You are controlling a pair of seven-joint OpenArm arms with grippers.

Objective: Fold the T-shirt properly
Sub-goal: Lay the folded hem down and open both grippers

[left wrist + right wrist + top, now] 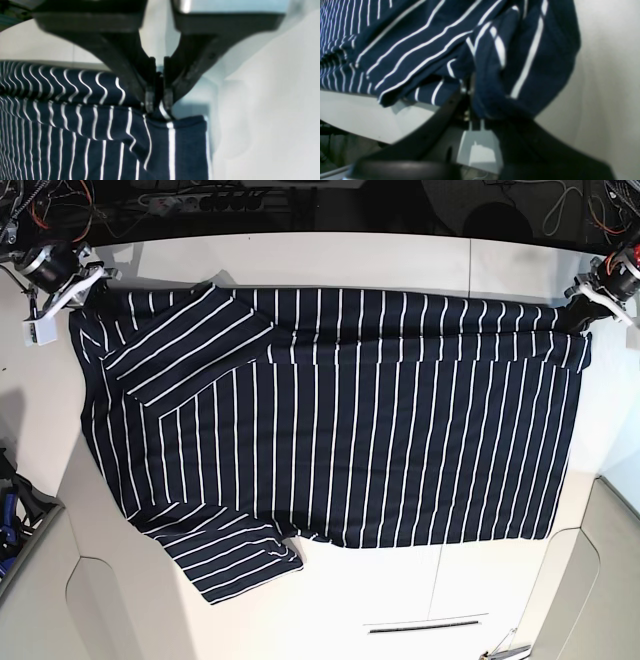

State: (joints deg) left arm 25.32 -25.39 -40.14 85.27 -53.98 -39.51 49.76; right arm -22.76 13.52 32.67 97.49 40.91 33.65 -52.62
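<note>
The dark navy T-shirt (340,420) with thin white stripes lies spread across the white table (400,600). One sleeve (190,345) is folded in at the upper left. The other sleeve (235,555) sticks out at the lower left. Its far edge is doubled over in a narrow band. My left gripper (583,310) is at the shirt's far right corner; in the left wrist view it (158,105) is shut on the fabric's edge (172,125). My right gripper (85,290) is at the far left corner; in the right wrist view it (469,100) is shut on bunched fabric (520,62).
Cables and a power strip (200,200) run behind the table's far edge. A slot (425,625) is in the table near the front edge. Blue gear (10,510) sits off the table's left side. The table's side edges lie close to both grippers.
</note>
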